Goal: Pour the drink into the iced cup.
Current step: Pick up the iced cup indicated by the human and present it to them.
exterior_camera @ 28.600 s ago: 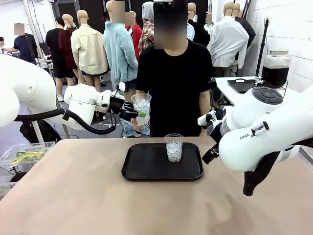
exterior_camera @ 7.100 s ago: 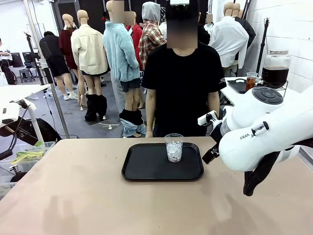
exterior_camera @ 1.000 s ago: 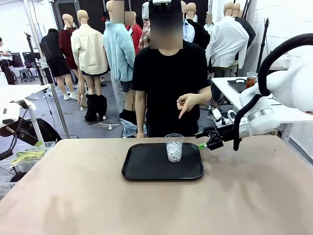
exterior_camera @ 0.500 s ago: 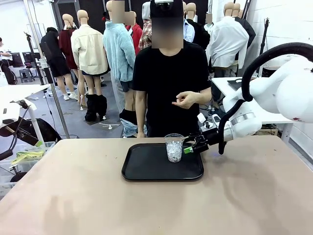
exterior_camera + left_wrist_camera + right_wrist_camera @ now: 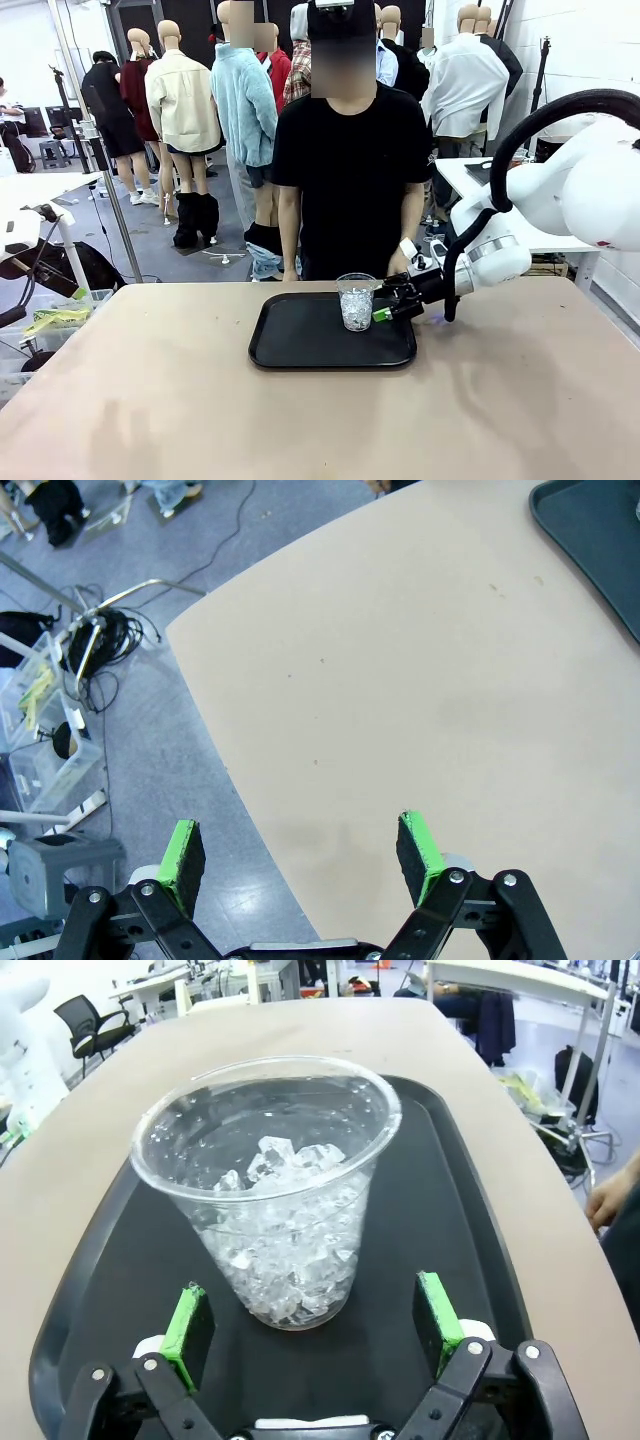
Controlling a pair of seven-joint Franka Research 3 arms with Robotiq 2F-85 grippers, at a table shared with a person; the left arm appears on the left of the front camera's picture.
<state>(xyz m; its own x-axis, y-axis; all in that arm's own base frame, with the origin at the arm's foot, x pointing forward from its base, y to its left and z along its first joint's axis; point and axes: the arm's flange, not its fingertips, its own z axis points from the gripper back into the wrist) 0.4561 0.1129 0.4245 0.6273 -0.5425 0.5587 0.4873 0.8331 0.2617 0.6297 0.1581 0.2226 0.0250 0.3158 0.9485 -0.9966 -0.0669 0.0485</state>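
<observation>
1. Standing on the black tray (image 5: 300, 352), the iced cup (image 5: 356, 300) has a person (image 5: 345, 180) just behind the table (image 5: 150, 400).
2. The right gripper (image 5: 381, 303) has its fingers spread just short of the cup, untouching; the left gripper (image 5: 300, 842) gapes over the table's edge.
3. The person's raised hand has since dropped.

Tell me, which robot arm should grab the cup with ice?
The right, probably. The right pincer is open and lined up close on the iced cup on the black tray. The left pincer, also open, hangs over the table's edge, far from the tray.
</observation>
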